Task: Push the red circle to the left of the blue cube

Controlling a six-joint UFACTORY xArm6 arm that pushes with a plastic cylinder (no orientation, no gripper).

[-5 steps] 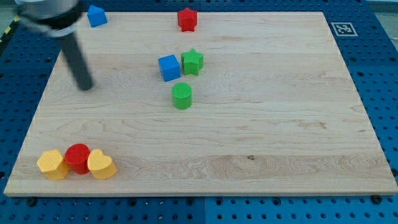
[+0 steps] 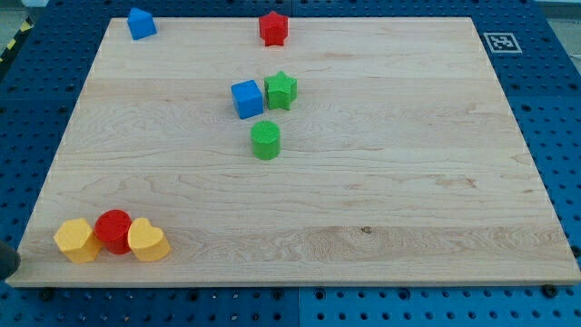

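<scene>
The red circle [image 2: 114, 230] lies near the board's bottom-left corner, squeezed between a yellow hexagon [image 2: 76, 240] on its left and a yellow heart [image 2: 148, 240] on its right. The blue cube [image 2: 246, 98] sits above the board's middle, far up and to the right of the red circle. Only a dark sliver of my rod shows at the view's left edge, with my tip [image 2: 9, 275] just off the board's bottom-left corner, left of the yellow hexagon and apart from it.
A green star [image 2: 281, 90] touches the blue cube's right side. A green circle [image 2: 266, 140] lies just below the cube. A second blue block [image 2: 141, 23] is at the top left and a red block [image 2: 273, 27] at the top edge. A marker tag [image 2: 499, 42] sits at the top right.
My rod has left the upper left of the board and now shows only at the view's bottom-left edge. No block has moved.
</scene>
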